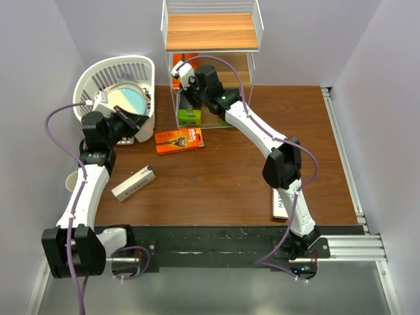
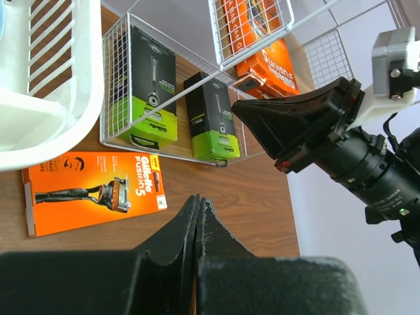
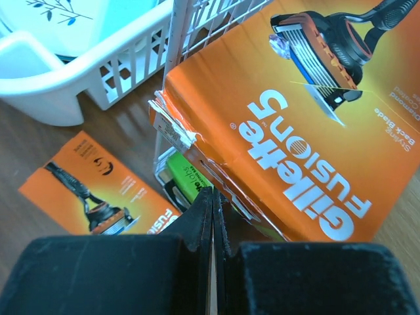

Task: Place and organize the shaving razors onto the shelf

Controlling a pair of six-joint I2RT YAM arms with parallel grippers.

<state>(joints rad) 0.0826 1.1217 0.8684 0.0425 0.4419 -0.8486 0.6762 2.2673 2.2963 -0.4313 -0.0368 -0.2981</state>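
Both pincers are shut, with nothing held between the fingers. The left pincer [image 2: 198, 220] is poised well above the table [image 1: 223, 177] at the left. It is just beside the white slatted basket [image 1: 98, 75], in which a pale blue plate [image 1: 128, 100] is lying. Its closed tips are pointed toward the shelf [image 1: 210, 31].

The right pincer [image 3: 211, 207] is reached into the left front of the shelf, under the top board. Its closed tips are set right at the torn corner of an orange box [image 3: 295, 131], though whether they touch it cannot be told. That orange box is lodged on a level above the bottom one, with its printed face turned toward the wrist camera. Two black-and-lime packs [image 2: 152, 85] are laid flat side by side on the bottom level, behind the wire wall.

A second orange box [image 1: 179, 140] is laid flat on the table, face up, just in front of the shelf and near the basket. A slim white box [image 1: 133, 183] is laid at a slant nearer the front edge, well apart from the shelf, and a mug [image 1: 72, 180] is seen at the table's left edge beside it. A HARRY'S box [image 1: 281, 205] — white and long — is partly hidden under the right arm near the front edge.
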